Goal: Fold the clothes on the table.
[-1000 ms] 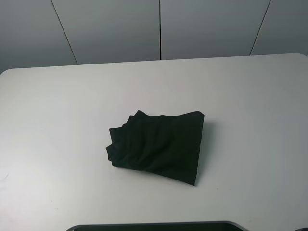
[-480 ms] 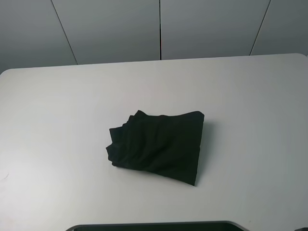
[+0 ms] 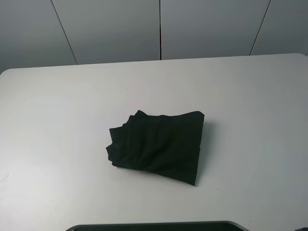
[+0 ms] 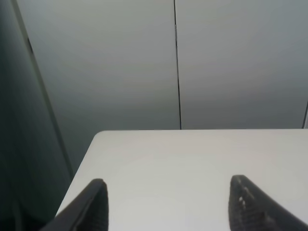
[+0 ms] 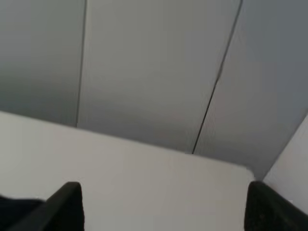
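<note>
Overhead and wrist views of the workspace. In the overhead view we see neither arm; only a dark rounded edge (image 3: 154, 225) is cut off at the lower border, and we cannot tell what it belongs to. The clothes (image 3: 156, 147), a black T-shirt, lie as a compact folded bundle near the middle of the white table (image 3: 57, 120), with bare tabletop on every side. The bundle's left edge is bunched into small ridges, while its right edge runs straight; the layers beneath the top surface are hidden from us. We see only plain black cloth: no print, label or writing shows on any exposed face.

In the left wrist view, the left gripper (image 4: 168, 204) appears only as two dark fingertips (image 4: 94, 207), cut off by the picture's edge. They stand well apart, with bare table between them, and they hold and touch nothing. The table's rounded corner and grey wall panels (image 4: 216, 62) lie beyond.

In the right wrist view, the right gripper (image 5: 166, 207) likewise shows two dark fingertips (image 5: 67, 207) spread wide, with nothing held between them. A dark blurred patch (image 5: 19, 209) sits beside one fingertip at the picture's edge; we cannot make out whether it is the shirt.
</note>
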{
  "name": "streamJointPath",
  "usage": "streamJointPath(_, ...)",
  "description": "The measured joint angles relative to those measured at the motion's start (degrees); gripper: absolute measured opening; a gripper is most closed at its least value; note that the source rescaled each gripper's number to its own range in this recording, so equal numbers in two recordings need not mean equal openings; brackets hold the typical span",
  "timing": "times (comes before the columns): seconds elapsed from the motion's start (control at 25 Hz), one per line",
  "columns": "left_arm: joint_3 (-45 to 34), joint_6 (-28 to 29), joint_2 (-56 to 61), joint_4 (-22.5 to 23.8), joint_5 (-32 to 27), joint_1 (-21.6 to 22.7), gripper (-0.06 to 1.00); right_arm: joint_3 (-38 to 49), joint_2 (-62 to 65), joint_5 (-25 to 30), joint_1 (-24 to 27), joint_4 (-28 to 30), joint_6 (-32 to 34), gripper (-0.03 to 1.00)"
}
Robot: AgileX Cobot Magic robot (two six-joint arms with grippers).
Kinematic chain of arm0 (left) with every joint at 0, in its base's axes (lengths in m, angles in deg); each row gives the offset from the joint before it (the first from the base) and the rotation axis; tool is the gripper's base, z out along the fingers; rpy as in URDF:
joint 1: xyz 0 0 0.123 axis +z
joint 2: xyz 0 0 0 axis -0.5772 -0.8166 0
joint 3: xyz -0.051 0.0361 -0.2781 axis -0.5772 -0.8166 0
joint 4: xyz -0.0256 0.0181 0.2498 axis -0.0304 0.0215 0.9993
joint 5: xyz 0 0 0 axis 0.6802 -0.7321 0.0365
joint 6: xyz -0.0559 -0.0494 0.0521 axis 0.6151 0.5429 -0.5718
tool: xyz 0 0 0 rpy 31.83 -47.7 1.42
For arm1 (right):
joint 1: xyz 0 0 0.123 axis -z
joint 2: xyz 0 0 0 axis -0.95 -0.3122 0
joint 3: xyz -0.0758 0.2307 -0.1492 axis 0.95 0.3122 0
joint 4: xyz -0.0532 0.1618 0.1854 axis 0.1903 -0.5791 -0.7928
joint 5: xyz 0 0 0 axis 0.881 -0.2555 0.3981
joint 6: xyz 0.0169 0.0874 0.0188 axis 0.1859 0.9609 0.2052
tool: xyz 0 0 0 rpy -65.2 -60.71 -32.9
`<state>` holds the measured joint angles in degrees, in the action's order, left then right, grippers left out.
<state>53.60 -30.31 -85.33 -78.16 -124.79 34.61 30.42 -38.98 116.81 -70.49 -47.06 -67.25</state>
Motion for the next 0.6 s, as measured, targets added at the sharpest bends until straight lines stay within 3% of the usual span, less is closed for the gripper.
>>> streamJointPath(0.2, -7.03, 0.00, 0.00, -3.21, 0.00, 0.00, 0.72, 12.24, -0.10, -1.19, 0.00, -2.56, 0.72, 0.74)
streamJointPath(0.36, -14.56, 0.00, 0.00, -4.05, -0.14, 0.00, 0.80, 21.06, -0.20, -4.38, 0.00, -3.47, 0.72, 0.81)
streamJointPath(0.6, -21.84, -0.12, 0.00, -5.99, 0.07, 0.00, 0.86, 23.27, -0.20, -6.24, 0.00, -1.73, 2.43, 0.92)
